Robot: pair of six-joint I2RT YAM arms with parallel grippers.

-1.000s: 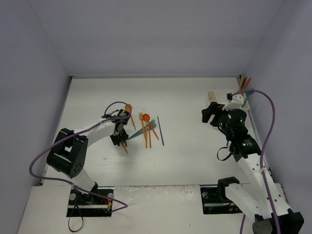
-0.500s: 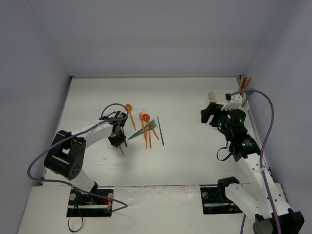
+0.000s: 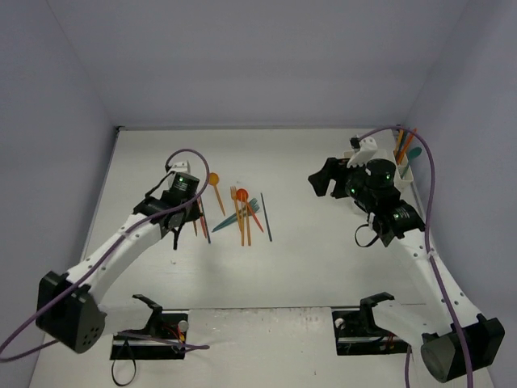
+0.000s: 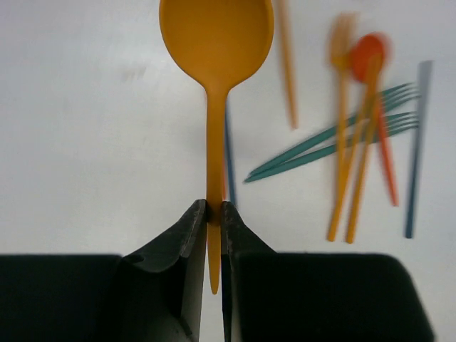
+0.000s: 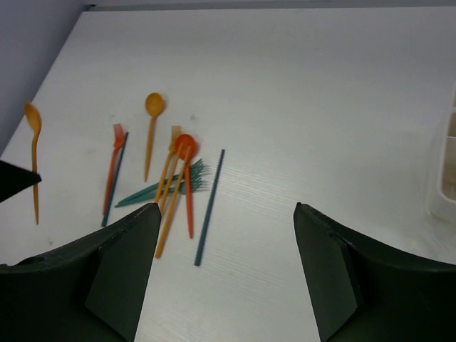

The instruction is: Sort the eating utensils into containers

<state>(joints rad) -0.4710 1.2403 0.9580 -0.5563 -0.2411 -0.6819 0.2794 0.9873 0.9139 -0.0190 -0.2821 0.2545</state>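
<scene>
The left jaws are pinched tight on the thin handle of one orange spoon (image 4: 216, 35), held over the counter (image 3: 307, 234) just left of the pile; the right jaws stand wide apart with nothing between them. Loose on the counter lie two teal forks (image 4: 335, 135), two dark blue knives (image 4: 417, 142), a second orange spoon (image 5: 154, 105), one red-orange spoon (image 5: 185, 146) and one red-orange fork (image 5: 117, 137); the white holder (image 5: 443, 171) sits at the far right corner, a few utensils (image 3: 405, 139) upright in it.
</scene>
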